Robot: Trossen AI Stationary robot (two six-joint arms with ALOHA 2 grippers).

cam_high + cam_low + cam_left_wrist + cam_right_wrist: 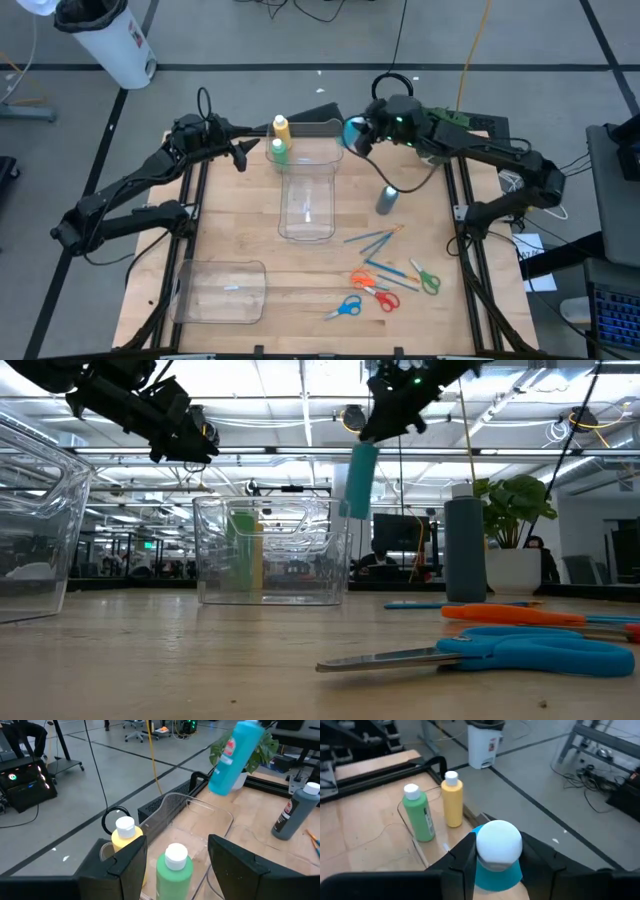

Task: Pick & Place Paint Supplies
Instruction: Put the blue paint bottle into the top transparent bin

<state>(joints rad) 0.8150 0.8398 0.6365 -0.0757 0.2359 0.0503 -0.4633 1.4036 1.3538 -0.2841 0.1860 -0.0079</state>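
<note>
A: How much of the job is done?

B: About half the bottles, by my reading. In the clear bin (307,195) at the far edge of the desk (230,235), the yellow bottle (281,128) and the green bottle (278,151) stand upright at its left end, touching or nearly so. The right tool (352,135) is clamped on the light blue bottle (359,480) and holds it in the air just off the bin's far right corner, tilted. The grey bottle (387,199) stands on the desk to the right of the bin, untouched.

A: And the brushes?

B: None are in the bin. The brushes (373,238) lie on the desk to the right of the middle bin's near end, so they are all left to do, along with the grey bottle.

A: The other arm?

B: The left tool (243,155) waits just left of the bin, fingers apart, holding nothing.

A: Anything in the way?

B: A third clear bin (221,291) sits well to the near left of the first. Scissors (377,292) lie near the brushes, nearer than the bin's front edge; they could get bumped when the brushes are picked. A wastebasket (108,40) stands on the floor well beyond the bin's far left. The two bottles already inside crowd the left end, so the blue one likely needs to land beside them.
</note>
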